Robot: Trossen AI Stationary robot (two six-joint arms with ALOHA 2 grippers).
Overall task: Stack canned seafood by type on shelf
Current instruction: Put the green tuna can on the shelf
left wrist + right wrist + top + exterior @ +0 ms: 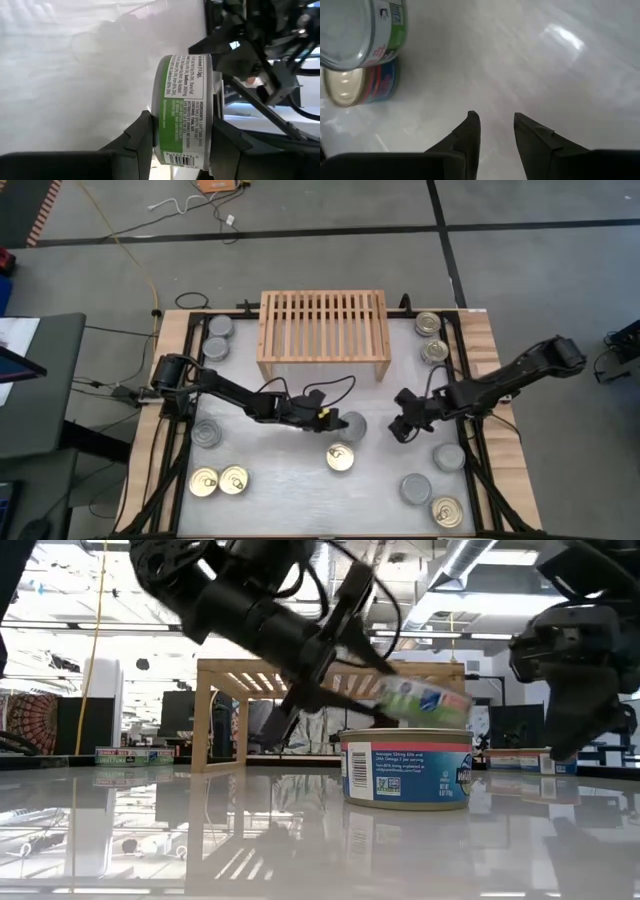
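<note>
The left gripper (340, 423) is at the middle of the white table (290, 490), a little in front of the low light-wood shelf with a slatted top (323, 327). Its two dark fingers (142, 137) are closed onto a round flat tin with a green label and a plain silver-grey top (182, 107), one finger on each flat face, so the jaws are as wide as the tin is thick. In the low view this tin (425, 700) is tilted and lifted above the table, just over a second tin with a blue label (406, 768) that stands on the table; I cannot tell if the two touch. From above, the standing tin shows a gold pull-ring top (340, 457), just near of the held one (352, 424).

The right gripper (402, 429) waits to the right of the held tin, near it but apart. Its fingers (470, 132) are a little spread, with a narrow gap between them, and hold nothing.

The shelf carries no tin. The other tins lie around the table: two silver-grey ones (217, 337) at the far left, two gold-topped ones (431, 337) at the far right, one silver-grey tin (206, 433) at the left, two gold-topped ones (219, 480) at the near left, and two silver-grey tins (431, 472) with one gold-topped tin (446, 512) at the near right.
</note>
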